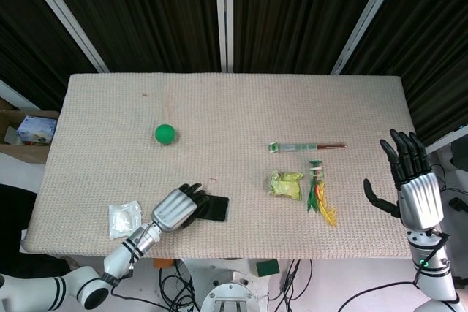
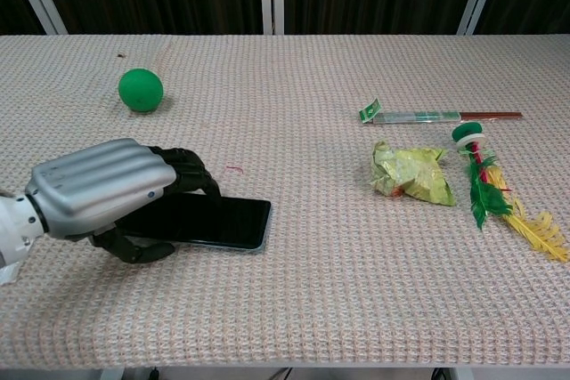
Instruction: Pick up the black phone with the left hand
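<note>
The black phone [image 1: 215,208] [image 2: 230,222] lies flat near the table's front left edge. My left hand [image 1: 178,208] [image 2: 100,189] covers its left half. The fingers curl over the far long edge and the thumb is at the near edge, but the hand has not yet closed to grip it. Only the phone's right half shows, and it still rests on the cloth. My right hand [image 1: 412,189] hovers off the table's right front corner with its fingers spread and nothing in it. The chest view does not show it.
A green ball [image 1: 165,134] [image 2: 141,90] sits behind the left hand. A white plastic packet [image 1: 124,218] lies to its left. At centre right are a crumpled yellow-green wrapper [image 1: 287,184] [image 2: 411,172], a feather toy [image 1: 319,196] [image 2: 485,189] and a packaged stick [image 1: 307,147] [image 2: 436,115].
</note>
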### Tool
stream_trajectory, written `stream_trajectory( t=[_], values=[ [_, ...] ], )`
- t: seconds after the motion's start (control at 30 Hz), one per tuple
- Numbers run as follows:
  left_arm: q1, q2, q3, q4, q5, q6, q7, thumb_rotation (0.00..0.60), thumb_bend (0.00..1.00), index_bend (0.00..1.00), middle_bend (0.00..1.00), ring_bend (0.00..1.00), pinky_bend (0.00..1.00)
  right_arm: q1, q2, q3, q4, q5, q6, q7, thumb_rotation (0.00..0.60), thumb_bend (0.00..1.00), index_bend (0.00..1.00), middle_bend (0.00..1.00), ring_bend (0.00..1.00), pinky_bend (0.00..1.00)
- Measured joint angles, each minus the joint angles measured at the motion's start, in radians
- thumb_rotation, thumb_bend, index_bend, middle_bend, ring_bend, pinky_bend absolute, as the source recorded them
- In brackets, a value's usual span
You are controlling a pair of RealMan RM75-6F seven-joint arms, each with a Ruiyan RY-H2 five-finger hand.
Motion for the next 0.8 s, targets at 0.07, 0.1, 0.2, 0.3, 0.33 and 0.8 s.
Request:
stream_trajectory(
  t=[0.07, 0.1, 0.2, 0.3, 0.33, 0.8],
  values=[
    [-0.004, 0.002, 0.0, -0.001, -0.003, -0.002, -0.013, 0.6, 0.25, 0.27, 0.28, 0.14, 0.31, 0.001, -0.002, -0.001, 0.001, 0.0, -0.001, -0.001, 0.459, 0.44, 0.0, 0.0, 0.0, 0.0],
    [-0.006, 0.002, 0.0, 0.0, -0.003, 0.0, -0.019, 0.6, 0.28, 0.28, 0.29, 0.15, 0.31, 0.002, -0.002, -0.002, 0.001, 0.0, -0.002, -0.002, 0.459, 0.44, 0.0, 0.0, 0.0, 0.0],
    [-0.011, 0.001, -0.001, 0.003, -0.001, 0.007, -0.044, 0.6, 0.33, 0.34, 0.33, 0.16, 0.32, 0.003, -0.003, -0.003, 0.004, 0.003, -0.005, -0.001, 0.46, 0.44, 0.0, 0.0, 0.0, 0.0],
    [-0.015, -0.003, -0.006, 0.012, 0.001, 0.019, -0.08, 0.6, 0.42, 0.4, 0.38, 0.18, 0.34, 0.003, -0.005, -0.004, 0.009, 0.007, -0.006, 0.003, 0.459, 0.44, 0.0, 0.0, 0.0, 0.0],
    [-0.016, -0.005, -0.009, 0.017, 0.0, 0.023, -0.09, 0.6, 0.44, 0.42, 0.4, 0.18, 0.34, 0.003, -0.006, -0.005, 0.011, 0.007, -0.006, 0.004, 0.457, 0.44, 0.0, 0.0, 0.0, 0.0],
    [-0.048, -0.045, -0.066, 0.106, -0.014, 0.076, -0.21, 0.6, 0.48, 0.47, 0.52, 0.29, 0.45, 0.002, -0.007, -0.005, 0.031, 0.025, -0.006, 0.015, 0.457, 0.44, 0.0, 0.0, 0.0, 0.0]
  ],
)
